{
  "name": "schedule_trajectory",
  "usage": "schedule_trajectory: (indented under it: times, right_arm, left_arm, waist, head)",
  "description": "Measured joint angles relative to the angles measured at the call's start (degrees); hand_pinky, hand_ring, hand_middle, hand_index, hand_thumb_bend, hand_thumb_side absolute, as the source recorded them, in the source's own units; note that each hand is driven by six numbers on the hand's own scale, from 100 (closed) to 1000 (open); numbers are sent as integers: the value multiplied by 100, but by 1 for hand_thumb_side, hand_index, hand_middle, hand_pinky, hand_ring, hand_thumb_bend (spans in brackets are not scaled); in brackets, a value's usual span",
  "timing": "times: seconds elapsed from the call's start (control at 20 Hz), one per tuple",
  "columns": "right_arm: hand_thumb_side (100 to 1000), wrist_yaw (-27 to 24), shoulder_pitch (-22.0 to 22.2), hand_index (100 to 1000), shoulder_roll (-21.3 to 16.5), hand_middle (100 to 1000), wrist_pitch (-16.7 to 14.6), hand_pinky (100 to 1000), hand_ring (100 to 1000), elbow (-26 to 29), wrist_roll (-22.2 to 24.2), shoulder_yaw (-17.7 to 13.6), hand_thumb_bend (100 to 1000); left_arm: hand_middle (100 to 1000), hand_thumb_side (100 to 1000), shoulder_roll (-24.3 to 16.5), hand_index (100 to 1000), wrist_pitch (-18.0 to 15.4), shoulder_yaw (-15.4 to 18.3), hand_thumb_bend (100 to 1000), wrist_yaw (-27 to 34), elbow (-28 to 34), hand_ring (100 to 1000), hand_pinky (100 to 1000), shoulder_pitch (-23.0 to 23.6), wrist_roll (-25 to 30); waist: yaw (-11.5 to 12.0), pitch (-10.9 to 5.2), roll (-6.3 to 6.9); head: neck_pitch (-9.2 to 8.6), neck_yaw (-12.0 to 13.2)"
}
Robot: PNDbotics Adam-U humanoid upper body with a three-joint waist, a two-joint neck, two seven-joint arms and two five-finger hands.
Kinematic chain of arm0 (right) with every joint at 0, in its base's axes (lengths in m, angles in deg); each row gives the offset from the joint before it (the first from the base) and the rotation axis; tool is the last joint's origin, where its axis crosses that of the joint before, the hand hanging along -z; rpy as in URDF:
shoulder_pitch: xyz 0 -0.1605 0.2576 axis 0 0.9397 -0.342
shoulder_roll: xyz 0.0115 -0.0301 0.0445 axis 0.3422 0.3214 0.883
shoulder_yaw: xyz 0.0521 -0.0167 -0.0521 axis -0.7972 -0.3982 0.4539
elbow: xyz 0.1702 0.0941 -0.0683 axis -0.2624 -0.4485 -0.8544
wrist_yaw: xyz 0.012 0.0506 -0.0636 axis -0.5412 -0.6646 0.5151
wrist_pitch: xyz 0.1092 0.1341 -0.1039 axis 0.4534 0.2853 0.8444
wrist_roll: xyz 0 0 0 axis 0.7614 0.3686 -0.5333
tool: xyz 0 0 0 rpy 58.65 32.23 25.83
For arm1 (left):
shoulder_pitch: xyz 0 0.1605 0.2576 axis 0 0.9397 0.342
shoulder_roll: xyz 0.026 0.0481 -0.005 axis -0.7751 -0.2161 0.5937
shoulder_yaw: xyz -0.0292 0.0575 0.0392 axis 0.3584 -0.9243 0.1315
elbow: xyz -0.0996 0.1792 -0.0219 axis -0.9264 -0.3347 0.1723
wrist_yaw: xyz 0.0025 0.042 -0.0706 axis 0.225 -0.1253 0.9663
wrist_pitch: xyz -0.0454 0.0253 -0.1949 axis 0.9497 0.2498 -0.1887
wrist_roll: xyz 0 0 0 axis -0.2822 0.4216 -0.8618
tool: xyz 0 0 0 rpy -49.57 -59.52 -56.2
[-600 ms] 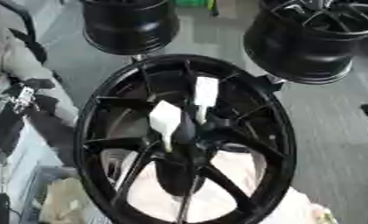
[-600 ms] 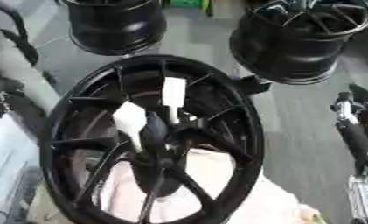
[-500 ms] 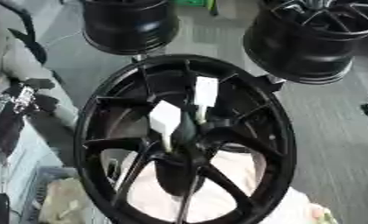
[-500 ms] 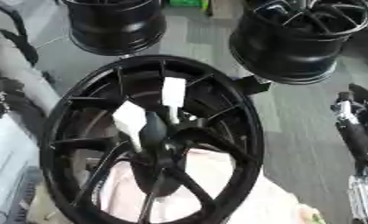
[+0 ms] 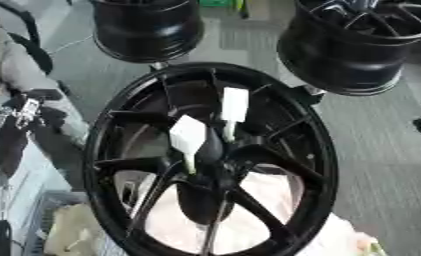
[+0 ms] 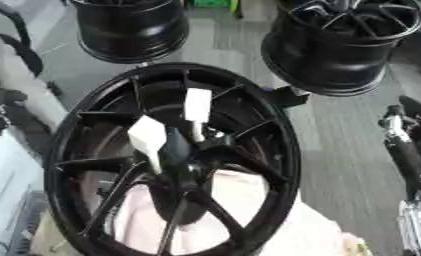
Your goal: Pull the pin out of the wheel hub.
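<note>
- The robot's left hand (image 5: 23, 111) showed as a black and silver shape at the left edge, well apart from the wheel's centre. Whether it was spread or closed could not be told.
- The right hand (image 6: 397, 129) showed the same way at the right edge in the right eye view, outside the rim. Its state could not be told either, and neither hand touched the task's things.
- Between them lay the large black multi-spoke alloy wheel (image 5: 322, 150), tilted towards the camera on a pale pinkish cloth (image 5: 259, 220).
- At its hub (image 5: 210, 156) stood two pins, each a flat white tab on a thin pale stem running down into the centre: the nearer white pin (image 5: 187, 136) to the left and the farther white pin (image 5: 234, 104) just beside it.
- The tabs looked light, thin and probably plastic, so they could bend or snap if levered sideways.
- The best hold seemed to be a pinch across the flat faces of one tab, low near its stem, drawing along the stem's line.
- The wheel looked heavy and stiff enough to stay put.
- Two more black wheel rims (image 5: 149, 29) stood behind on the grey floor.
</note>
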Motion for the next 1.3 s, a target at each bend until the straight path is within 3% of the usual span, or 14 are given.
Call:
schedule_trajectory:
  times: [0.15, 0.2, 0.25, 0.3, 0.6, 0.9, 1.3]
  right_arm:
    - [516, 0, 1, 828, 0, 693, 0, 724, 644, 0, 6, 0, 100]
    - [517, 0, 1, 829, 0, 693, 3, 724, 644, 0, 10, 0, 100]
    - [516, 0, 3, 828, 0, 693, 5, 724, 644, 0, 14, 0, 100]
    - [516, 0, 4, 829, 0, 693, 5, 724, 644, -1, 16, 1, 100]
    - [517, 0, 13, 829, -6, 693, -5, 724, 644, -7, 54, 21, 100]
    - [519, 0, 53, 828, -52, 692, -10, 724, 644, -37, 94, 62, 100]
    - [519, 2, 104, 829, -123, 691, -6, 724, 644, -73, 129, 76, 100]
  left_arm:
    - [736, 614, -447, 771, -194, -127, 100, 98, -27, 646, 682, -336, 36]
    - [741, 664, -664, 778, -312, -207, 100, 139, -64, 653, 688, -493, 61]
    - [743, 563, -917, 781, -466, -304, 100, 181, -112, 656, 692, -667, 96]
    - [745, 539, -1190, 786, -647, -423, 100, 231, -172, 660, 697, -865, 141]
    - [758, 449, -2671, 819, -2004, -1342, 136, 524, -652, 693, 732, -1991, 617]
    - [761, 419, -3498, 830, -3351, -2546, 184, 375, -1083, 709, 744, -3042, 1335]
    - [766, 390, -3653, 837, -3373, -3897, 238, 123, -1608, 729, 763, -3948, 1387]
  waist:
    - [-33, -2, 31]
    - [-46, -3, 45]
    - [-65, -6, 59]
    - [-84, -9, 70]
    - [-175, -42, 136]
    - [-265, -84, 223]
    - [-310, -148, 327]
  head:
    - [0, -8]
    - [0, -12]
    - [0, -14]
    - [0, -17]
    - [0, -18]
    - [0, -3]
    - [0, -29]
